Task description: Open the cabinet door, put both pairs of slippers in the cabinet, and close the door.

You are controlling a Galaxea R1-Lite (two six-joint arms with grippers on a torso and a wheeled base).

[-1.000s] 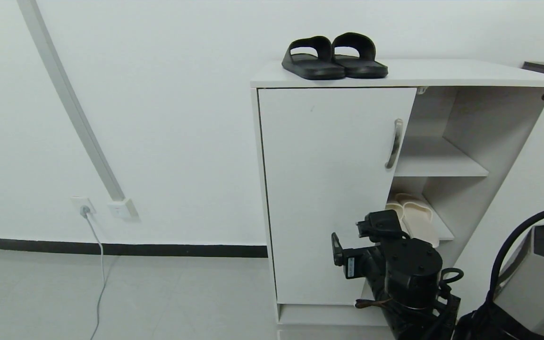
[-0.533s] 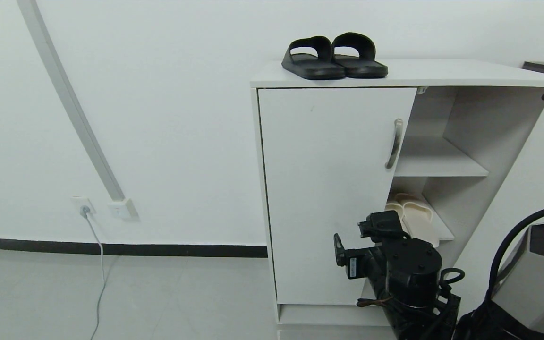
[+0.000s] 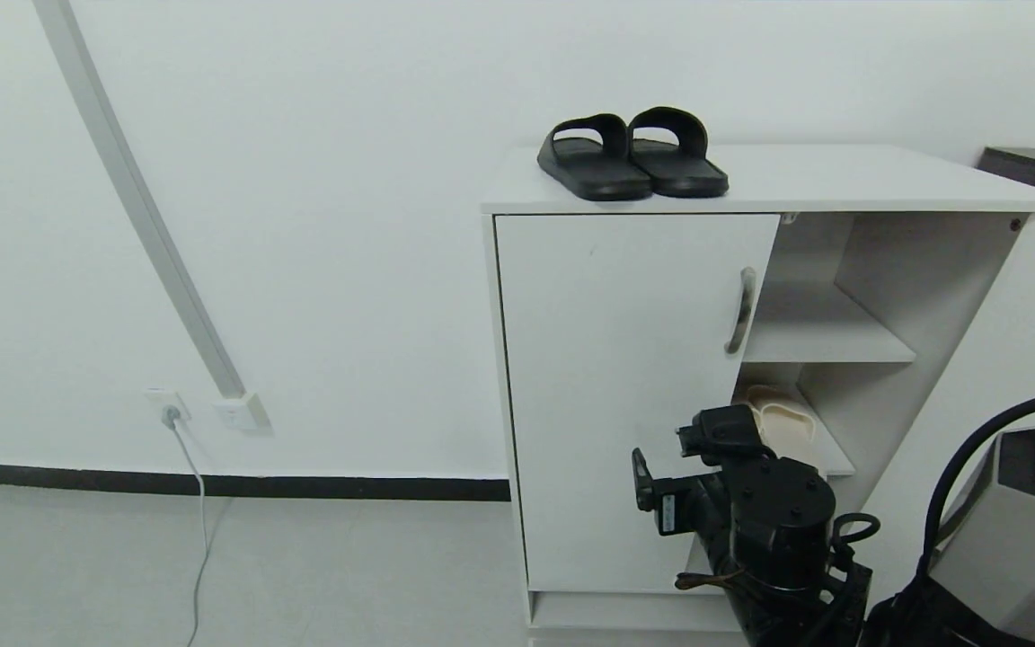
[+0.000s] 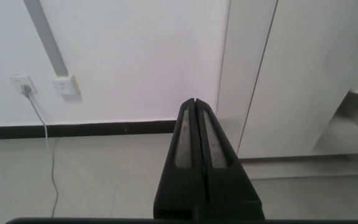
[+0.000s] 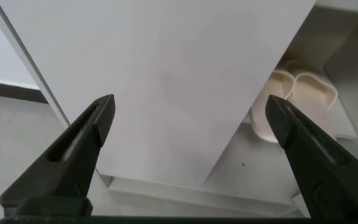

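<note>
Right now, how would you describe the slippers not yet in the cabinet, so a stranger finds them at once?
Find the white cabinet. On its top, above the left door, sits a pair of slippers. They are black; the other pair, inside on the lower shelf, is cream.

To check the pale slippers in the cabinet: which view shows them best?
Right wrist view: both pale slippers lie side by side on a shelf. In the head view the door and arm hide part; the left wrist view shows perhaps an edge.
</note>
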